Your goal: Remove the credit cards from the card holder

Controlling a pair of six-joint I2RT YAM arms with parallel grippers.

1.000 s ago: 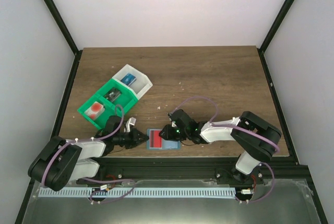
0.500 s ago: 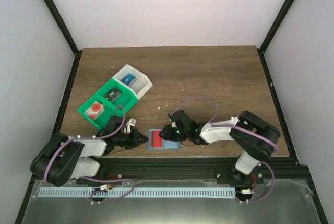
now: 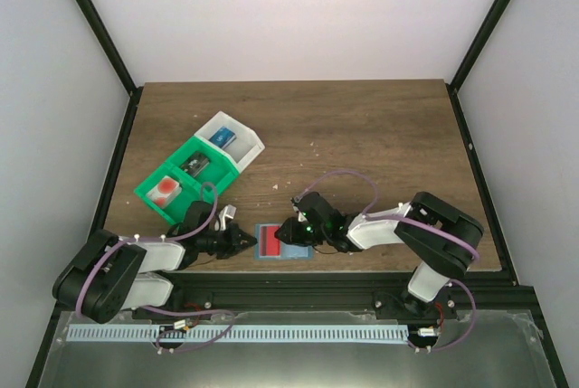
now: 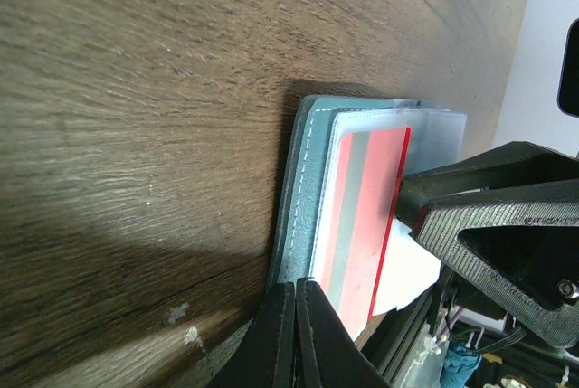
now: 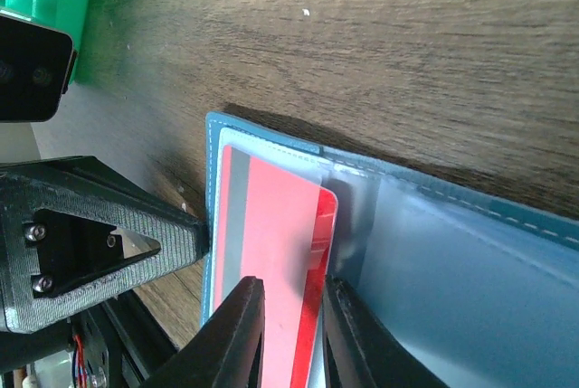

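Note:
The blue-teal card holder (image 3: 294,249) lies open near the table's front edge. A red credit card (image 3: 270,241) with a grey stripe sticks out of its clear left pocket (image 5: 271,225) (image 4: 366,216). The pocket's pale plastic shows around it. My left gripper (image 3: 249,240) is shut, its tips (image 4: 296,293) pressed together at the holder's left edge (image 4: 308,180). My right gripper (image 3: 288,232) comes from the right. Its jaws (image 5: 294,316) stand narrowly apart over the red card's free end, one finger (image 5: 240,325) on the card and the other finger (image 5: 353,334) at its edge.
A green-and-white compartment tray (image 3: 237,159) with small items sits at the back left. The table's front edge and a black rail (image 3: 298,290) run just below the holder. Both arms lie low along that edge.
The left gripper's fingers have closed together at the holder's left edge. The right jaws have narrowed slightly over the red card. The holder has not moved.

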